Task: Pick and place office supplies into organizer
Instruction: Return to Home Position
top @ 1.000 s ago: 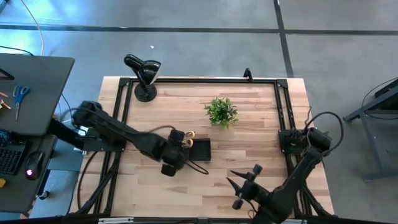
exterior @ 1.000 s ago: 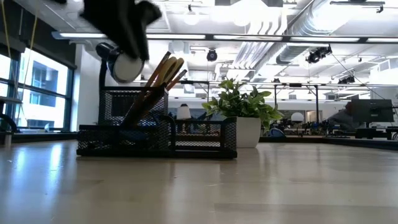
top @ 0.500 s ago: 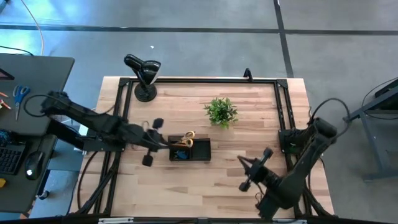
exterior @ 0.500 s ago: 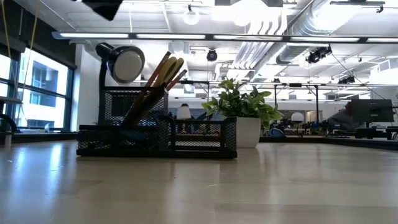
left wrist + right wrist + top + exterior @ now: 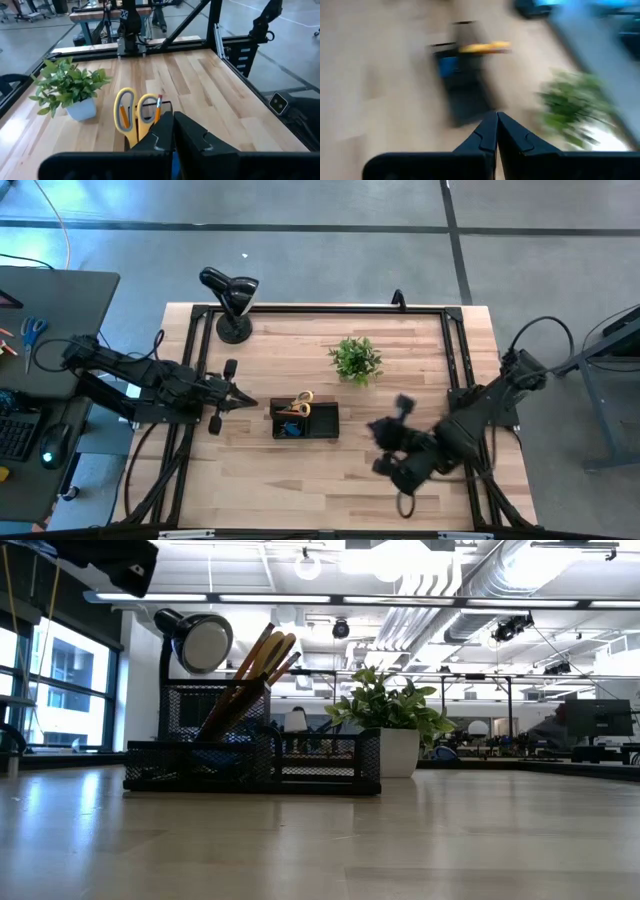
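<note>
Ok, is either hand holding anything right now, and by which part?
Nothing is held. The left hand and the right hand are both shut and empty, clear of the organizer, where the yellow-handled scissors stand.

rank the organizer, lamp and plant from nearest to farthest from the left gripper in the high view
1. organizer, just right of the left gripper
2. lamp, at the table's top-left corner
3. plant, right of centre, beyond the organizer

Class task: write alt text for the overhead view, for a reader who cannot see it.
A black organizer holding yellow-handled scissors sits in the middle of a wooden table. The left gripper and right gripper, both shut, are on either side of it, apart from it. A potted plant and a black lamp stand toward the far edge.
</note>
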Controlling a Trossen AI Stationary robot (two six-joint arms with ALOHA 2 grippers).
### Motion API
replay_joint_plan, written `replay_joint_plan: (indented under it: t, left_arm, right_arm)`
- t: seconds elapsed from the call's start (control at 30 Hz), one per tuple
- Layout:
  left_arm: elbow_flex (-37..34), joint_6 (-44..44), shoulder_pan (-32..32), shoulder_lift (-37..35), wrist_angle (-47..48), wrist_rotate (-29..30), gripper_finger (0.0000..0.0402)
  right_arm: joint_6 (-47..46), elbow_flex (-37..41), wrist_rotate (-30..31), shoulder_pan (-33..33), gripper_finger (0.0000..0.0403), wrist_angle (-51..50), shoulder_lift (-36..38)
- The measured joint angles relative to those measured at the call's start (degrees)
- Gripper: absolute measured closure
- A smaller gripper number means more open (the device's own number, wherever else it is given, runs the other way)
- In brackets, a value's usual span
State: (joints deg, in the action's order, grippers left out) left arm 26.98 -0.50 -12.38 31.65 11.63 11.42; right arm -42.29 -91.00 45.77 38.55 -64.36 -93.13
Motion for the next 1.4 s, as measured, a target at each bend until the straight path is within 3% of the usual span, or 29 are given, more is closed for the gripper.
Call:
replay_joint_plan:
  t: [0.1, 0.33, 0.53, 0.7, 1.03, 1.2, 1.3, 1.4]
  left_arm:
    - [-0.83, -0.48, 0.0, -1.81, 0.36, -0.03, 0.0396]
    - [-0.96, 0.74, 0.01, -5.42, 1.88, -0.92, 0.0399]
    - [-0.96, 3.32, 0.04, -11.1, 2.31, -0.92, 0.04]
    - [-2.79, 4.02, 0.04, -17.21, 4.29, -0.92, 0.0399]
    - [-16.64, 2.98, 0.04, -31.56, -3.13, -0.53, 0.04]
    - [-19.64, 2.24, 0.04, -31.27, -6.76, -4.04, 0.0401]
    - [-21.49, 2.08, 0.18, -31.28, -8.05, -5.96, 0.0401]
    - [-22.02, 1.14, 2.17, -31.28, -9.06, -7.49, 0.0401]
  right_arm:
    - [12.92, 0.0, -10.38, -3.63, 0.0402, 9.67, -1.15]
    - [24.24, 0.0, -10.45, -10.26, 0.0402, 12.35, -0.53]
    - [31.98, 0.0, -23.41, -18.01, 0.0402, 16.91, 0.36]
    - [36.7, 0.0, -27.02, -23.26, 0.0402, 18.91, 0.36]
    - [42.56, 0.0, -39.47, -34.57, 0.0402, 21.01, 1.76]
    - [44.34, 0.0, -40.75, -38.77, 0.0402, 17.14, 3.86]
    - [46.6, 0.53, -45.61, -41.03, 0.0402, 17.25, 6.28]
    - [47.8, 7.26, -49.0, -43.97, 0.0402, 23.25, 11.76]
